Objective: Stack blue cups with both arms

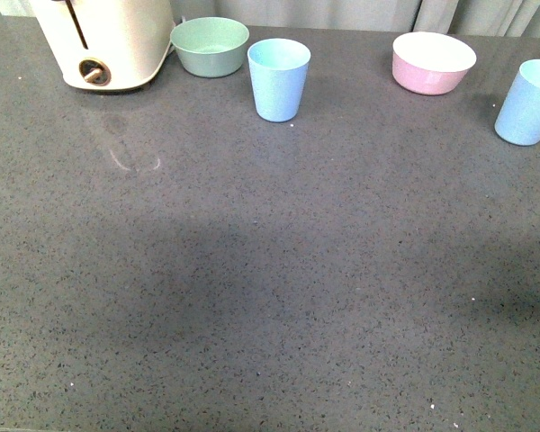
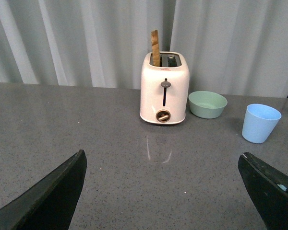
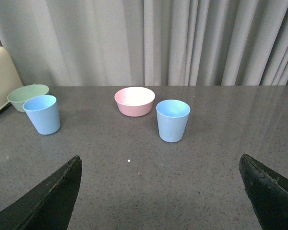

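Two pale blue cups stand upright on the grey counter. One blue cup [image 1: 279, 79] is at the back middle, next to the green bowl; it also shows in the left wrist view [image 2: 261, 123] and the right wrist view [image 3: 42, 114]. The other blue cup [image 1: 529, 103] is at the far right edge; it shows in the right wrist view [image 3: 173, 120]. My left gripper [image 2: 163, 191] is open and empty, well short of the cups. My right gripper [image 3: 161, 191] is open and empty, facing the right cup from a distance. Neither arm shows in the front view.
A cream toaster [image 1: 103, 40] with a slice of toast [image 2: 155, 48] stands at the back left. A green bowl [image 1: 210, 45] sits beside it. A pink bowl [image 1: 433, 62] sits between the cups. Grey curtains hang behind the counter [image 1: 252, 270].
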Controlling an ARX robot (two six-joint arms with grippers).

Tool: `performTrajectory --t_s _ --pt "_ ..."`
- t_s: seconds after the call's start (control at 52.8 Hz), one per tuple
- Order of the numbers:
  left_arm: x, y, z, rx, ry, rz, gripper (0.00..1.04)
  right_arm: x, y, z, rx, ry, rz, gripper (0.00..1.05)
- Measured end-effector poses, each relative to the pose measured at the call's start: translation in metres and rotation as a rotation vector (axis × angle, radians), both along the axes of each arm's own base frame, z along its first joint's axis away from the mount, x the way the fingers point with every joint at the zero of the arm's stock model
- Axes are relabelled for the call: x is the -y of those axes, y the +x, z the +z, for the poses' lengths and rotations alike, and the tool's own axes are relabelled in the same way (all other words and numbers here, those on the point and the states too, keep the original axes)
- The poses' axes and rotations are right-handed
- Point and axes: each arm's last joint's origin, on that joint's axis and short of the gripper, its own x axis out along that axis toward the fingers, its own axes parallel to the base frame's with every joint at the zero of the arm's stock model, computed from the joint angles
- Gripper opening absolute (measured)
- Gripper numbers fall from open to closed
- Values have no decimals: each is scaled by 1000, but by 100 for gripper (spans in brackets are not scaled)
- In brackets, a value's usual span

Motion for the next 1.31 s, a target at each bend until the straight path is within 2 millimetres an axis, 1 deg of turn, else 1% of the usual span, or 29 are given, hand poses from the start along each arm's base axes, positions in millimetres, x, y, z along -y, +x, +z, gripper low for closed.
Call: performTrajectory --t_s 0.531,0.569,0.588,0.607,0.626,0.645,0.701,0.758,0.777,0.891,0.929,1.024,1.062,1.118,1.194,1.308 --pt "0 0 0 0 0 0 96 0 0 0 0 0 0 96" --pt "-1 1 0 -153 -21 119 96 0 0 0 0 0 0 96" --pt "0 2 2 -313 -6 208 96 0 0 0 0 0 -1 96" --pt "0 4 5 -415 20 253 96 0 0 0 -1 1 -2 96" --pt "-1 6 9 -501 60 334 96 0 0 0 0 1 -1 96" --pt "-2 12 15 -597 107 409 96 0 0 0 1 1 3 96" --pt "-1 31 29 -664 139 469 96 0 0 0 0 1 2 96" --pt "3 62 51 -639 115 448 96 0 0 0 0 1 2 96" --pt "4 69 55 -630 105 441 96 0 0 0 0 1 2 96" --pt "10 103 73 -592 56 397 96 0 0 0 0 1 2 96" --pt "15 118 79 -582 34 363 96 0 0 0 0 1 2 96" --pt "25 148 86 -573 -4 314 96 0 0 0 0 1 2 96" --pt "31 164 89 -574 -26 279 96 0 0 0 0 1 2 96" --pt "37 179 91 -580 -49 262 96 0 0 0 0 1 2 96" --pt "49 207 90 -604 -85 221 96 0 0 0 0 1 2 96" --pt "71 237 86 -656 -129 162 96 0 0 0 0 1 2 96"
